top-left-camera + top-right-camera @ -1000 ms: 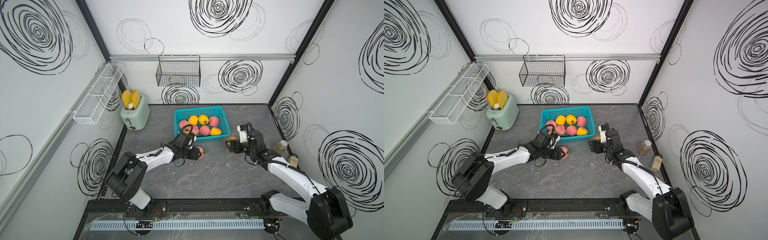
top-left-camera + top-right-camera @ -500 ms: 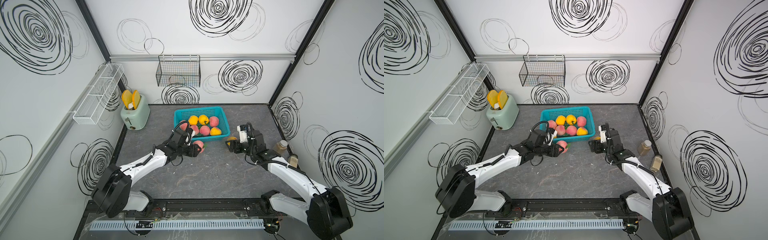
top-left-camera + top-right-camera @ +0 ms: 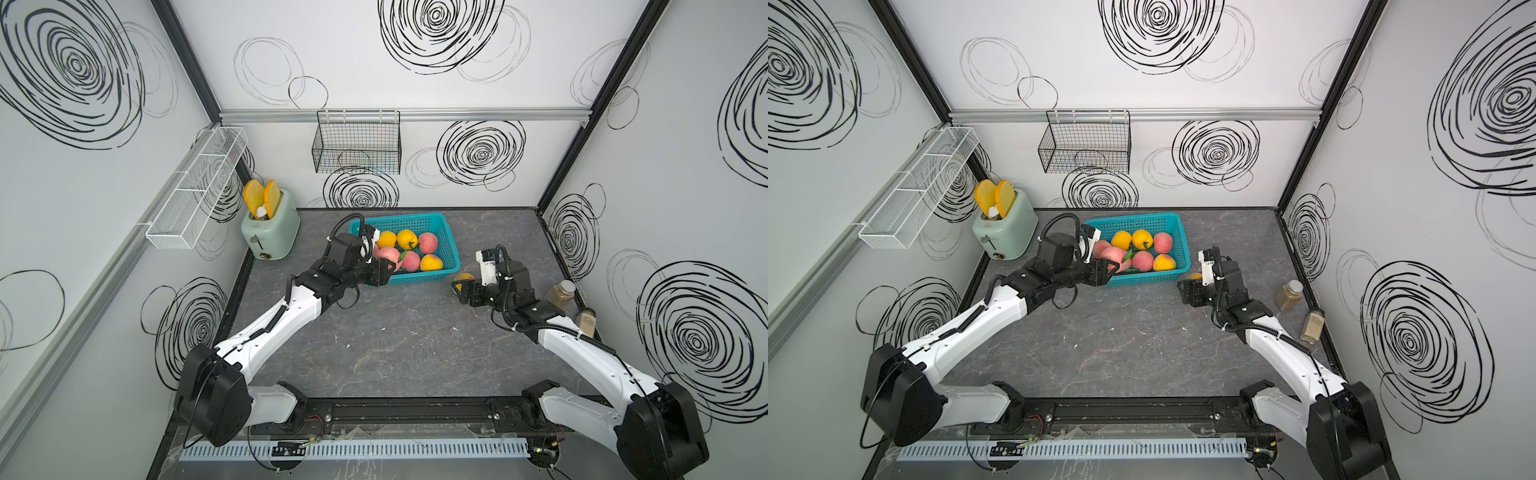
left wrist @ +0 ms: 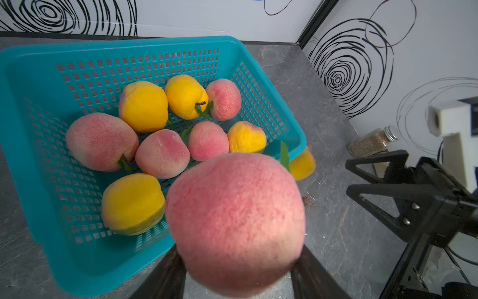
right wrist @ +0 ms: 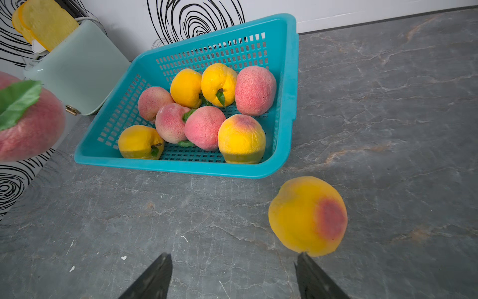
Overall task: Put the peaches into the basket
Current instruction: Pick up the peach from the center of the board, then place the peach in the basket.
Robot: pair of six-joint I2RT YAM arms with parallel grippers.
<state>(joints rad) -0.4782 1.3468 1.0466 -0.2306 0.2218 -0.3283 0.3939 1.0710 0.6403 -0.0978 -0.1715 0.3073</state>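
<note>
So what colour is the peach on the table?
Yellow with a red patch; right wrist view shows the peach best.

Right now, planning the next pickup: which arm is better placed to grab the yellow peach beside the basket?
Right. The right gripper stands open just before the yellow peach; the left gripper is shut on a pink peach.

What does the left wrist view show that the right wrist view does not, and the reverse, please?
Only the left wrist view: the spice jar by the wall, the right gripper seen from outside with jaws open, and the left gripper clamping the pink peach. Only the right wrist view: the toaster with its toast slices. Both: the basket holding eight peaches, that pink peach, and the yellow peach on the table beside the basket.
</note>
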